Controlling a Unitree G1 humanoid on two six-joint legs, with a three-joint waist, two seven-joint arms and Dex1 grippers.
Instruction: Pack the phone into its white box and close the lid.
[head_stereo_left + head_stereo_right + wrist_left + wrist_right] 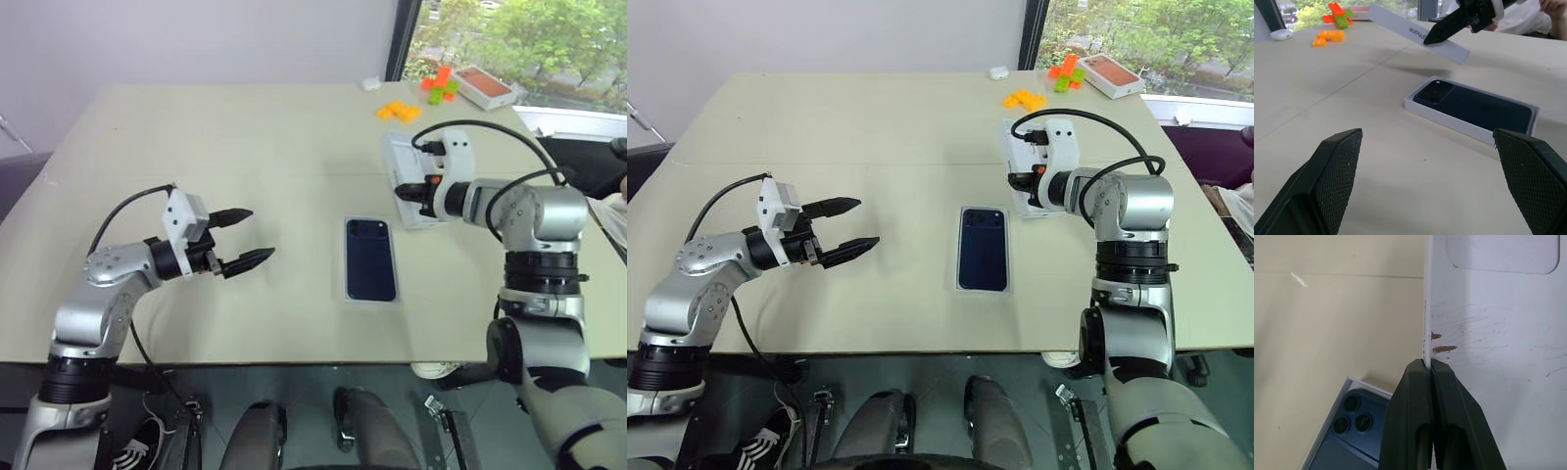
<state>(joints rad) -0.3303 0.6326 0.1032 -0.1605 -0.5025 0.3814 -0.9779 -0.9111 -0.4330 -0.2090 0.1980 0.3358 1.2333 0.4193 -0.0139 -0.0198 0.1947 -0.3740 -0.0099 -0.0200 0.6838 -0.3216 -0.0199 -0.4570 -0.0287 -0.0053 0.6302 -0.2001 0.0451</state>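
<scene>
A: Where is the phone (pixel 370 258)?

B: Just right of centre in the head views, lying back-up inside the white box (pixel 349 290), its camera cluster at the far end. The box sits flat on the beige surface (pixel 225 147).

A: And the lid (pixel 402 166)?

B: Upper right of the frame, beyond and to the right of the box. The right hand (pixel 1426 369) has its two black fingers pinched together on the lid's thin edge. From the left wrist camera the lid is seen tilted and lifted clear of the surface, casting a shadow there, apart from the box.

A: The left hand (pixel 242 238)?

B: Left of centre, fingers spread wide with nothing between them, pointing toward the box and well apart from it.

A: Anything else?

B: At the far right corner: orange and green blocks (pixel 439 83), flat orange pieces (pixel 398 110), an orange-topped box (pixel 486 86) and a small white item (pixel 371 83).
</scene>
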